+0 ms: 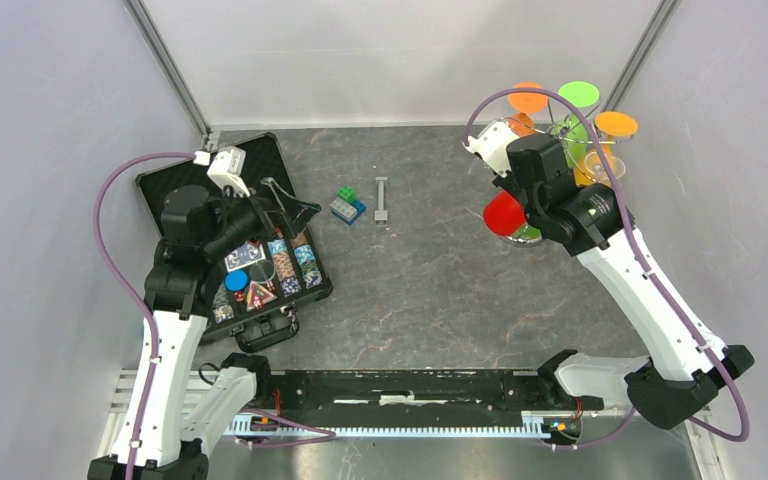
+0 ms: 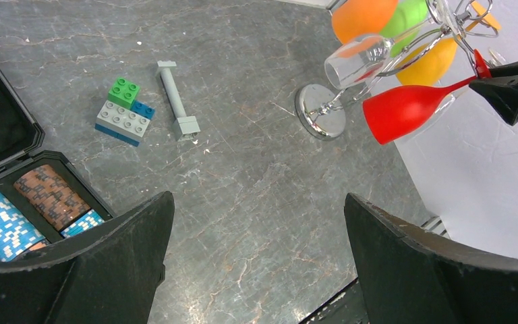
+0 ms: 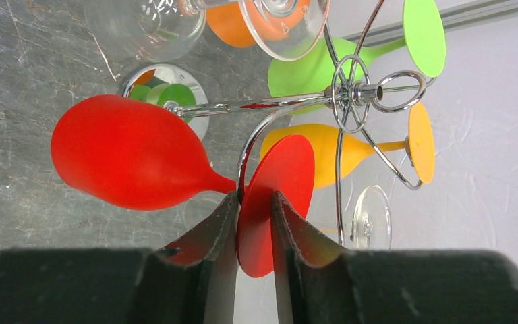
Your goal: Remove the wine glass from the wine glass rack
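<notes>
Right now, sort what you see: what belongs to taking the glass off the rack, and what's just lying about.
Job: red wine glass; wine glass rack; right gripper, slightly open around the glass's foot.
Lying about: toy bricks; grey bar; poker chip case; other glasses hanging on the rack.

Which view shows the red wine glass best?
Right wrist: the red wine glass fills the frame, with bowl, stem and foot all visible, and the foot between the fingers of the right gripper. Left wrist shows it small, from the side; top external shows only its bowl from above.
</notes>
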Robot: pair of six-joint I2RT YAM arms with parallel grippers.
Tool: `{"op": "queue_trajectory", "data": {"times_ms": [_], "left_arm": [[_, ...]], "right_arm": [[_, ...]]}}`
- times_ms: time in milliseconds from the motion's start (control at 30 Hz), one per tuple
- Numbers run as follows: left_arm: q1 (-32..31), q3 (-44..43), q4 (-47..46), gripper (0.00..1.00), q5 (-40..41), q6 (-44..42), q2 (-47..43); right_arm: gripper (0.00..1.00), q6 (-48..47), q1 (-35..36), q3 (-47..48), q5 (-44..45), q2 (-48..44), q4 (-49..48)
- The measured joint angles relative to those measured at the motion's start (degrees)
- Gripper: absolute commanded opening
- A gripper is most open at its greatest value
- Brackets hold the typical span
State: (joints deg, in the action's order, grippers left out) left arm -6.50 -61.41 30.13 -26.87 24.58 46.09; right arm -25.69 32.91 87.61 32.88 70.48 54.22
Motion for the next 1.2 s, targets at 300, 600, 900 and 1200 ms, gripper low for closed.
{"op": "queue_trajectory", "data": {"times_ms": [300,600,900,1200], "left_arm": [[0.0,0.0,0.3,1.0,0.7,0.0,0.0],[0.0,0.0,1.1,1.0,1.4,0.0,0.0],[0.0,0.0,1.1,1.0,1.8,-0.1,0.0],[0.0,0.0,1.1,1.0,2.8,-0.4,0.0]], "right_arm": [[0.45,0.5,0.2,2.4,-1.2,0.9,2.6],[0.48,1.7,0.4,3.4,-1.5,1.5,4.2],[0.58,1.0,0.4,2.6,1.6,1.7,3.8],[0.46,-1.0,0.4,-0.2,3.9,1.8,2.2]]}}
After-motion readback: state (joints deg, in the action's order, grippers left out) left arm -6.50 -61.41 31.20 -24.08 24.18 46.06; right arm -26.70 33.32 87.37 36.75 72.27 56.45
